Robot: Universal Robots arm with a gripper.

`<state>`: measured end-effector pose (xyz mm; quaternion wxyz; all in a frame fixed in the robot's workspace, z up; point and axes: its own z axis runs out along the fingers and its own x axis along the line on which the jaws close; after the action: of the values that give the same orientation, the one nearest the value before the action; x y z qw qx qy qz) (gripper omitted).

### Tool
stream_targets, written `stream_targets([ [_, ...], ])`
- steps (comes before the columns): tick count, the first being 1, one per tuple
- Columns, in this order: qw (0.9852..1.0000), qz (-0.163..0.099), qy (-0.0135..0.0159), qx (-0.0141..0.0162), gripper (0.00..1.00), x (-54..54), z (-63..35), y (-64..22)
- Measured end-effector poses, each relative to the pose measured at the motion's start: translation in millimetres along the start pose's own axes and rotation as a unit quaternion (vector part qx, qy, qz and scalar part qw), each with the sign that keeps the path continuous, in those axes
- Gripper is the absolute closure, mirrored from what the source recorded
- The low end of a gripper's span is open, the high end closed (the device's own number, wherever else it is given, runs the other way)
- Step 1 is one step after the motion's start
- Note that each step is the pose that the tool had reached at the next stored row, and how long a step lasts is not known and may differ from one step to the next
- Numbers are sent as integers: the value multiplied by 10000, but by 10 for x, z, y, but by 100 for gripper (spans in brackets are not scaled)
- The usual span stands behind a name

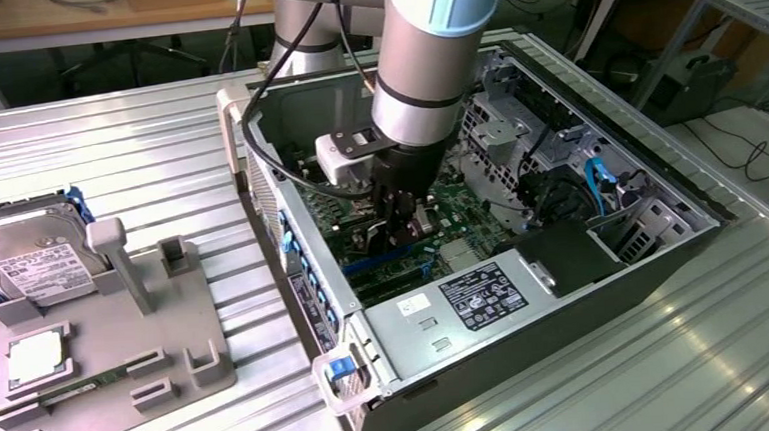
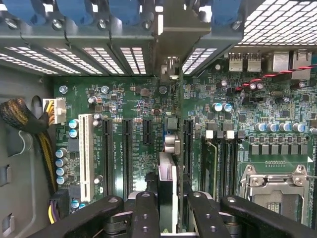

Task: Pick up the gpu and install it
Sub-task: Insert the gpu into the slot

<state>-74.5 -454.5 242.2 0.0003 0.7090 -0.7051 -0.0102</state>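
In the exterior view, the arm reaches down into an open computer case [image 1: 650,174] lying on its side on the ribbed metal table [image 1: 114,162]. The hand [image 1: 403,217] is low over the green motherboard [image 1: 471,205], near the middle of the case, with a dark thin card between its fingers. At the exterior view's left, a grey holder tray [image 1: 165,339] carries a silver hard drive [image 1: 33,257] and a square processor chip [image 1: 36,359]. The power supply [image 1: 477,300] sits at the near end of the case.

In the wrist view, the black fingers [image 2: 143,213] are clamped on the gpu [image 2: 168,183], seen edge-on as a narrow strip standing upright, running toward the rear bracket openings [image 2: 171,64]. It sits between black expansion slots [image 2: 126,153] on one side and the memory slots [image 2: 223,163] on the other; whether it is seated is unclear. The CPU socket [image 2: 275,191] lies further aside.
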Motion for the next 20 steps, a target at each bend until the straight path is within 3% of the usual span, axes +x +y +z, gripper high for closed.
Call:
stream_targets([
  [6,10000,0,2,-14,73,2,79,-1],
  [10,10000,0,0,-14,73,1,80,-2],
  [14,10000,0,-14,-7,73,-4,20,-2],
  [16,10000,0,-1,-14,73,-1,-33,0],
  [20,10000,0,-1,-14,73,0,-33,0],
])
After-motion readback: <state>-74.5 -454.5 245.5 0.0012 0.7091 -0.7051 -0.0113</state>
